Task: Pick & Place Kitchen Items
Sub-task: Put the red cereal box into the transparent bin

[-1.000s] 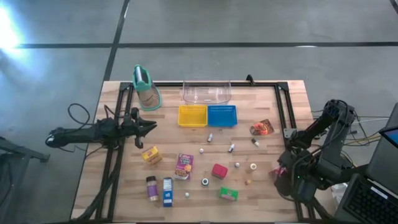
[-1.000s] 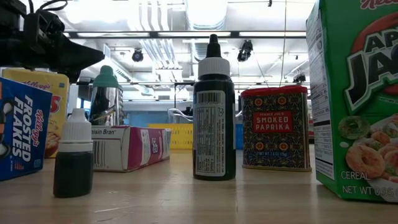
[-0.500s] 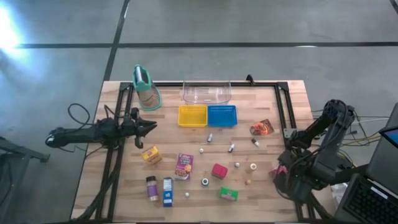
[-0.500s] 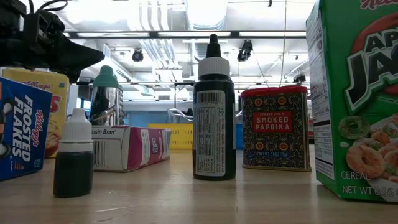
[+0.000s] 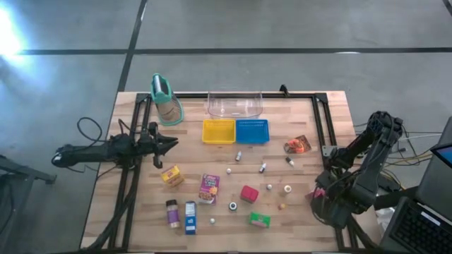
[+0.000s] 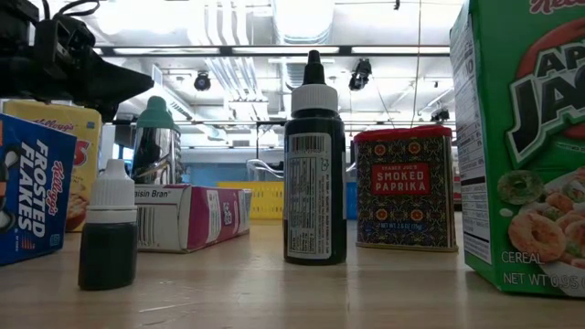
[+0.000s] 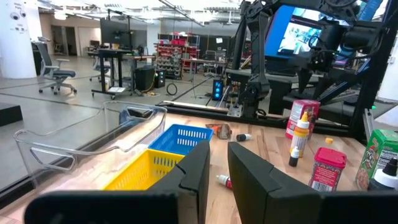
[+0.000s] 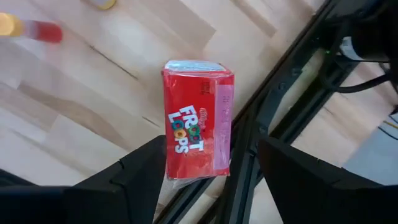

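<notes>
Evidently little is done: the yellow tray, blue tray and clear bin look empty, with cartons and bottles scattered on the table. The right gripper moves, part open, well above a Froot Loops box by the table's right edge. The left gripper, nearly closed and empty, waits left.

We see a table of pale wood planks, matt with visible grain, framed by black metal rails. The Froot Loops carton looks like glossy printed cardboard, the bin is clear shiny plastic, and the yellow tray and blue tray are meshed plastic. The dark bottle is glossy plastic with a paper label, and the paprika tin looks like printed metal.
</notes>
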